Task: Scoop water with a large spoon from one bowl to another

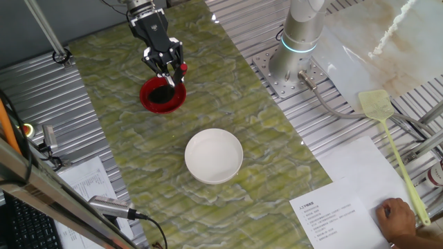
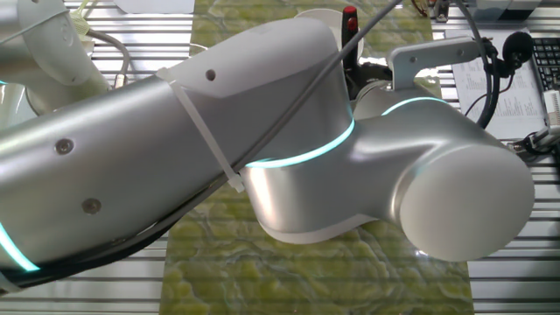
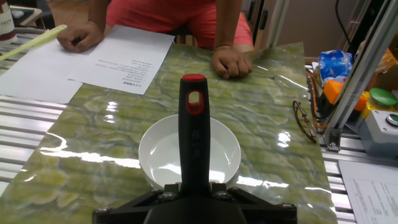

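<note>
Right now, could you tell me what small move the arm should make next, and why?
Probably lift the large spoon straight up, keeping it level. The hand grips its handle, the head sits down in the red bowl, and the white bowl waits nearby.

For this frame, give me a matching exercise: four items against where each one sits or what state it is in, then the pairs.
Items:
1. red bowl
2. white bowl
3. ladle
4. fly swatter

Places or states:
A. on the papers and metal slats, off the green mat
B. held in the claw
C. mid-mat, nothing over it
D. directly under the claw

Pairs: 1-D, 2-C, 3-B, 4-A
</note>
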You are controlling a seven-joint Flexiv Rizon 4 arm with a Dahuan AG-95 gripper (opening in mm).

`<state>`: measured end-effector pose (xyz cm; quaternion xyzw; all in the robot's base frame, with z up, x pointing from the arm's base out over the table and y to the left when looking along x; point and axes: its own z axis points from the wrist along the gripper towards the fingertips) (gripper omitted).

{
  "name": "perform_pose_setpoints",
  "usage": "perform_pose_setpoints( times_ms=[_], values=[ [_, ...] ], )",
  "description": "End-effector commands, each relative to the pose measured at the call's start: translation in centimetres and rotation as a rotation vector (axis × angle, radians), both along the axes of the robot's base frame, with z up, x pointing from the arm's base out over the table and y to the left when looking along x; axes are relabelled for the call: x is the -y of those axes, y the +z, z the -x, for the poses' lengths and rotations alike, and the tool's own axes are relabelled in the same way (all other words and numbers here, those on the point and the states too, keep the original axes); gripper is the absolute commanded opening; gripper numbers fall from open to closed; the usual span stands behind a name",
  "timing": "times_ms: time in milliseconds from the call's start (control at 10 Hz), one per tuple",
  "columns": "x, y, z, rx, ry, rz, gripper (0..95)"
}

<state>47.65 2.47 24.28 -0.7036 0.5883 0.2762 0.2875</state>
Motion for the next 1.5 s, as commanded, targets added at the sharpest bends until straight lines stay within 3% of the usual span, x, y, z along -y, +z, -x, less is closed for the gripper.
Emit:
perform_pose_setpoints(
  times_ms=[100,800,1000,1500],
  values=[
    [-0.02,0.04,-0.04,-0.001,0.001,0.006,0.0],
    [-0.16,0.09,-0.19,-0.004,0.000,0.023,0.0],
    [-0.19,0.13,-0.24,-0.001,0.001,0.009,0.0],
    [-0.20,0.14,-0.25,0.002,0.002,0.015,0.0]
  ],
)
